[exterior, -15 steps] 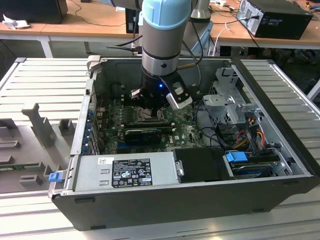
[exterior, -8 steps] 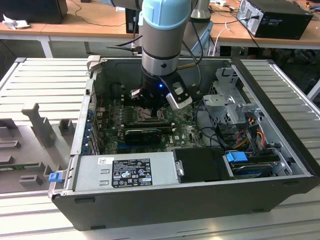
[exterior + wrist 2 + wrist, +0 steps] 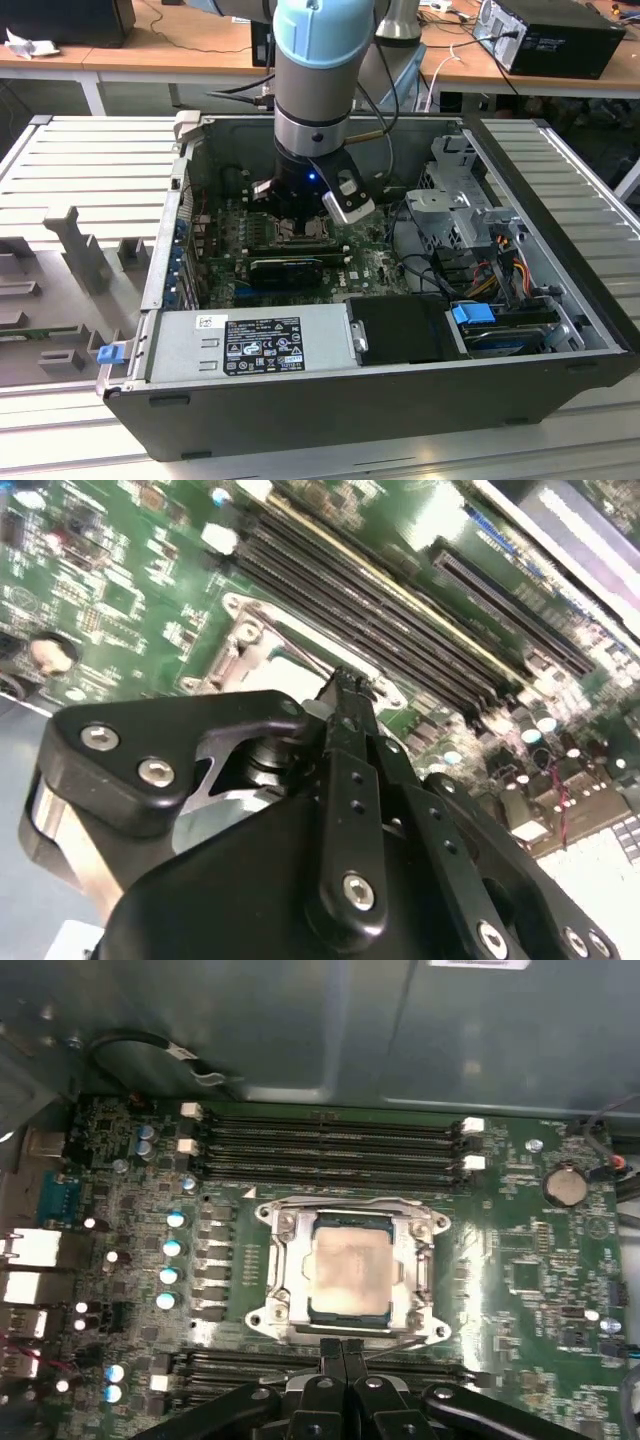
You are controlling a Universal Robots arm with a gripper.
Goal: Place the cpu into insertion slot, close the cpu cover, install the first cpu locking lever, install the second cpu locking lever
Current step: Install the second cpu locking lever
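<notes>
- Black linkage arms and bolted fingers of the pincer [image 3: 343, 1352] are seen nearest the lens in both wrist views; the two fingertips [image 3: 332, 1350] are pressed together with nothing held between them.
- Just beyond the closed tips, the small flat square cpu with its pale silver-grey metal top [image 3: 349, 1270] is seated in the square insertion slot [image 3: 318, 1310] on the green circuit board [image 3: 520, 1260].
- A thin silvery metal cpu cover with a large square window [image 3: 283, 1260] is laid flat over the socket, framing the chip on all sides.
- A thin wire locking lever [image 3: 400, 1343] is seen along the cover's edge nearest the pincer; whether it is latched cannot be told.
- Four long narrow black memory slots [image 3: 330, 1145] are ranged on the far side of the socket from the pincer, and another row lies on the near side, beside the fingertips.
- In the exterior view, the pale blue and silver robot arm [image 3: 315, 60] is lowered into the open dark grey computer case [image 3: 400, 400], which rests on a ribbed grey bench [image 3: 90, 160].
- In the second wrist view, the pincer [image 3: 345, 685] is held just above the cover [image 3: 240, 645].
</notes>
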